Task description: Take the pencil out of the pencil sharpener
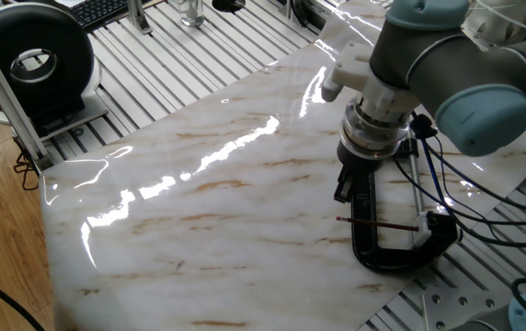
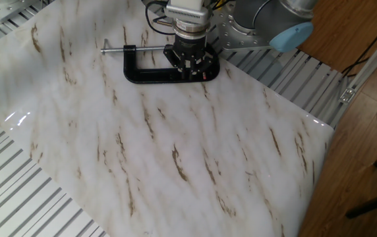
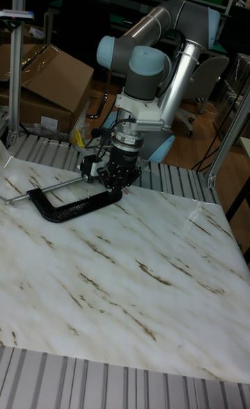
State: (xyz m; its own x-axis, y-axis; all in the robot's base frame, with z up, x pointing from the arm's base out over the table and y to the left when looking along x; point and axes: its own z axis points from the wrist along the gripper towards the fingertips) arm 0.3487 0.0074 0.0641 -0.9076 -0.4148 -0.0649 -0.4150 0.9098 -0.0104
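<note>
**Over the clamp, pencil not yet pulled**

Above the clamp (image 1: 387,241), at its straight bar: gripper (image 1: 344,190) hanging low, close over the black frame, wrist cables trailing off to the side. Across the clamp's mouth, just below the gripper: pencil (image 1: 378,222), thin and dark red, lying roughly level, one end poking out past the bar, the other reaching toward the curved end of the frame. At that curved end: a small white piece, likely the sharpener (image 1: 439,219), with the pencil pointing into it; whether the tip sits inside cannot be made out. From the other fixed view, gripper (image 2: 190,61) pressed close to the clamp (image 2: 150,74) near its corner, a speck of red beside it. From the tall view, gripper (image 3: 115,178) low over the clamp (image 3: 69,209), screw rod sticking out at the far end, marble board all round.

Fingers: dark against a dark frame, too small to read; apart or closed cannot be told, and no hold on the pencil is visible.

Progress, as a judgement: early. Approach to the clamp made; pencil lying where it was set, apparently in the sharpener. Left to do: settle onto the shaft, close, and draw the pencil straight along its own line, away from the clamp's curved end.
</note>
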